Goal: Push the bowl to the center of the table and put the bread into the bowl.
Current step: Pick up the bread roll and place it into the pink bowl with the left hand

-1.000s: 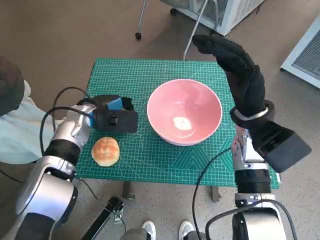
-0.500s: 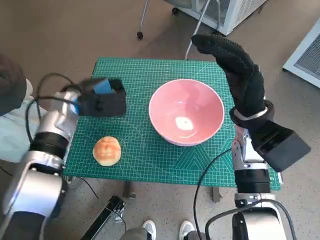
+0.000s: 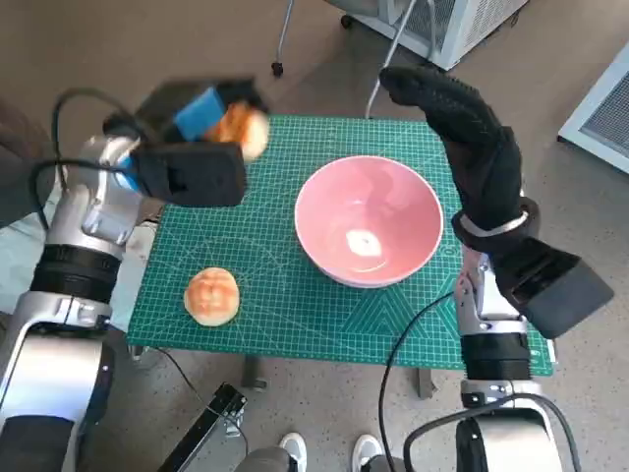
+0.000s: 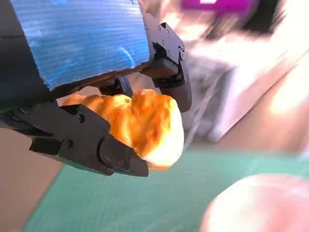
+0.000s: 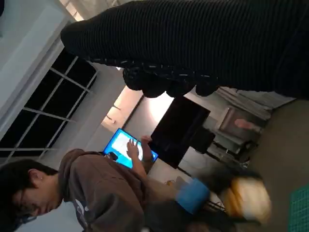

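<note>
Head view shows your left hand (image 3: 197,147) raised above the far left corner of the green cutting-mat table (image 3: 275,295), its black fingers (image 4: 87,140) pinching a golden, crusty piece of bread (image 3: 239,126); the left wrist view confirms the bread (image 4: 140,121) is clamped between them. The wide pink bowl (image 3: 369,218) sits on the table roughly at its middle, to the right of the held bread and a little nearer the robot, with open mat between them. That is the line your next move turns on: carry the bread rightward and slightly back over the rim before letting go. Your right hand (image 3: 472,147), in its black knitted glove, stands upright just beside the bowl's right rim, fingers extended, holding nothing. A second round bun (image 3: 210,296) lies on the near left of the table.
</note>
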Robot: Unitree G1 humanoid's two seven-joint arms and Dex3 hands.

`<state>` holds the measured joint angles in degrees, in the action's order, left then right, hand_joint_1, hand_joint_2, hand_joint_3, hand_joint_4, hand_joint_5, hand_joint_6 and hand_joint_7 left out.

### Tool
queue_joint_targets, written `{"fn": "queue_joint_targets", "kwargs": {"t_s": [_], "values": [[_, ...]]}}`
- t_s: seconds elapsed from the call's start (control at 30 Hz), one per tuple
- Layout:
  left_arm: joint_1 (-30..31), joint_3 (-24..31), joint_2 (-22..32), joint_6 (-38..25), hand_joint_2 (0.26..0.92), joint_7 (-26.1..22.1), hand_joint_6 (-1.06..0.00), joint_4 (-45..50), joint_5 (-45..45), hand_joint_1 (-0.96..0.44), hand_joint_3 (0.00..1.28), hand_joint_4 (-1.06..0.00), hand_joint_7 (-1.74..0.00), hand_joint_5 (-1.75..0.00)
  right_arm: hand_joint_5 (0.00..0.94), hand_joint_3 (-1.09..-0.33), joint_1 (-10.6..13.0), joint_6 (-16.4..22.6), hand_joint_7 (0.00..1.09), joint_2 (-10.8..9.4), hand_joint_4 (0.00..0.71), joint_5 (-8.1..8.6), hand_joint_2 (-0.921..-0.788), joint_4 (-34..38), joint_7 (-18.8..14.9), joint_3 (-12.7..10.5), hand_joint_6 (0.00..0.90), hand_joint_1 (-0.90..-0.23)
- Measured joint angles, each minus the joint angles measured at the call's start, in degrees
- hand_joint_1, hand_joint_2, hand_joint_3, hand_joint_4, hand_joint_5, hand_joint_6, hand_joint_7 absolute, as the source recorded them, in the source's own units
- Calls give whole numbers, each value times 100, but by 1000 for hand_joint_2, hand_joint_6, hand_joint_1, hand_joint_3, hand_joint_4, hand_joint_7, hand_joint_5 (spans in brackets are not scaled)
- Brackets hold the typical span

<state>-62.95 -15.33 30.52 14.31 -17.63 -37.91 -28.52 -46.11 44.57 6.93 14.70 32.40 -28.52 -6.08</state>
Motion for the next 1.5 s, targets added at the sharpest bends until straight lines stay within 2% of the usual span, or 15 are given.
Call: {"fn": "queue_joint_targets", "kwargs": {"t_s": [0.13,0.27,0.43,0.77,0.9,0.97,1.03,1.07,1.13,1.2,1.33,1.5], "values": [[55,17,-252,0,920,7,-605,611,99,0,78,-689,-1230,-1124,19,-799,-1,0,789,4,255,32,-921,1,-6,-2,-1,-680],[71,-61,-521,212,919,-5,-607,745,194,0,78,-693,-1186,-1165,23,-798,0,-3,790,18,261,54,-921,0,-12,-3,-1,-681],[78,-265,-830,511,916,-17,-624,619,193,-1,82,-685,-1105,-1240,26,-793,1,-8,791,102,265,85,-921,-1,-26,-22,-1,-683],[75,-754,-1226,599,918,-43,-592,116,-132,-1,87,-688,-1188,-1189,27,-787,27,-10,789,164,265,86,-921,-82,-22,-39,-1,-694],[75,-850,-1344,559,918,-41,-591,-120,-253,-1,90,-689,-1164,-1211,27,-785,55,-10,785,164,264,82,-921,-127,-13,-39,-1,-701],[76,-862,-1401,522,919,-41,-575,-237,-261,-1,107,-665,-1157,-1259,27,-784,73,-10,784,165,264,79,-921,-146,-1,-40,-1,-703],[75,-860,-1466,425,920,-106,-460,-340,-243,-1,227,-500,-1339,-1360,27,-782,91,-10,782,165,263,78,-921,-158,11,-41,-1,-706],[76,-860,-1493,350,886,-185,-331,-371,-223,-28,253,-353,-1151,-1067,28,-780,96,-11,781,165,264,77,-921,-164,21,-41,-1,-707],[76,-863,-1538,103,860,-474,-202,-379,-176,-49,229,-237,-829,-533,28,-778,107,-12,780,167,264,74,-921,-179,44,-42,-1,-708],[76,-865,-1570,-206,846,-816,-133,-364,-94,-48,197,-171,-694,-291,28,-777,116,-13,779,167,264,71,-921,-196,63,-41,-1,-709],[80,-872,-1581,-866,825,-1521,-88,-251,-28,-38,163,-116,-585,-97,29,-776,122,-14,778,174,264,68,-921,-221,96,-44,-1,-709],[146,-856,-1490,-1164,820,-1795,-92,166,-23,-48,144,-100,-546,-33,29,-776,126,-14,778,180,264,67,-921,-236,125,-45,-1,-709]]}}
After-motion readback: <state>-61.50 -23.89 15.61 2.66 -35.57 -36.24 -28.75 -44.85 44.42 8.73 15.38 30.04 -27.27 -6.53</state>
